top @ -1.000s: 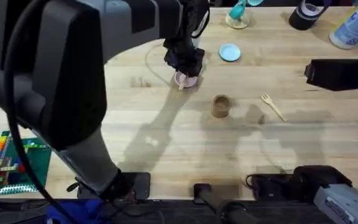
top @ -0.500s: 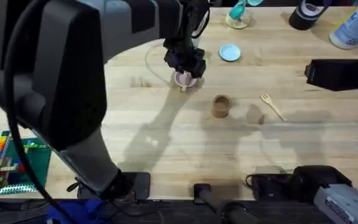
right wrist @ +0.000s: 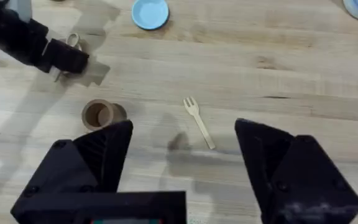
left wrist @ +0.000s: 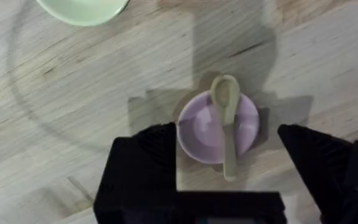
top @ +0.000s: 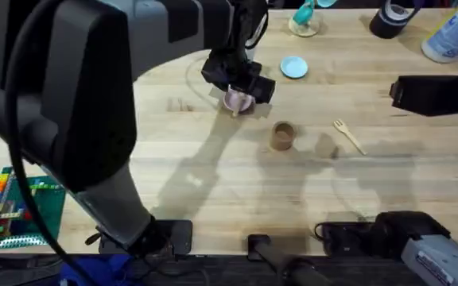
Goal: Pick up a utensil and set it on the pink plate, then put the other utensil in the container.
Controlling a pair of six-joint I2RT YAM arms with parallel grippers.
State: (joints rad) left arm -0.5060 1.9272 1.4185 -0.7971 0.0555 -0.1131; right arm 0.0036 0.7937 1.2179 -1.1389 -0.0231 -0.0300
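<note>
Left wrist view looks straight down past the left tool [left wrist: 225, 180], whose fingers stand wide apart with nothing between them. Directly beneath it the spoon [left wrist: 227, 127] lies across the pink plate [left wrist: 199, 134], bowl end on the far rim, handle tip poking over the near rim toward the fingers. So the first half looks done to me.

That overhanging handle is the weak spot: if a finger clips it as the arm pulls away, the spoon could lever off the plate, or the light plate could skid on the bench [left wrist: 73, 112].

Over on the right, the right tool [right wrist: 182, 155] hangs spread open and empty above the bench. The fork [right wrist: 199, 119] lies flat just ahead of it, between its fingers' line; the container [right wrist: 99, 115] stands off toward its left finger side, apart from the fork.

A thin fork flat on wood may slip the pinch, and the cup's narrow mouth could tip it out.
</note>
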